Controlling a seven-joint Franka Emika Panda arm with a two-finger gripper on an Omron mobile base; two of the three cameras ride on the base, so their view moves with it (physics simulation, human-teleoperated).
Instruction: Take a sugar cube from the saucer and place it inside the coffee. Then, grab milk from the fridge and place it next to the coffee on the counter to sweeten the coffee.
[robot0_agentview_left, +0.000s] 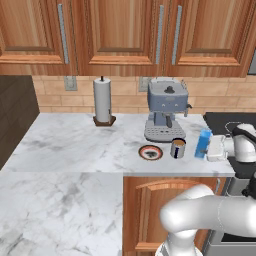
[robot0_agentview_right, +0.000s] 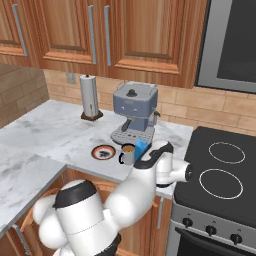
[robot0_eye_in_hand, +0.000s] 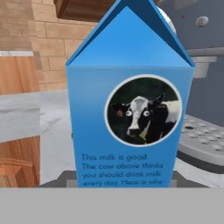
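We're on the last step: the milk (robot0_agentview_left: 203, 142) is held upright just above the counter (robot0_agentview_left: 75, 140), just right of the coffee (robot0_agentview_left: 177, 148). Our gripper (robot0_agentview_left: 214, 148) is still clamped on it. Next, we'd say, set it down by the coffee, then open up and back straight off without tipping it.

The carton of milk (robot0_eye_in_hand: 130, 109) is between the jaws, so close that the hand view's bottom band cuts off its base and the last line of its print. The finger tips hold the carton. In the left base view the gripper (robot0_agentview_left: 212, 148) shows just beside the carton, its jaws too small to read. In the right base view the gripper shows just right of the carton, and the carton beside the mug.
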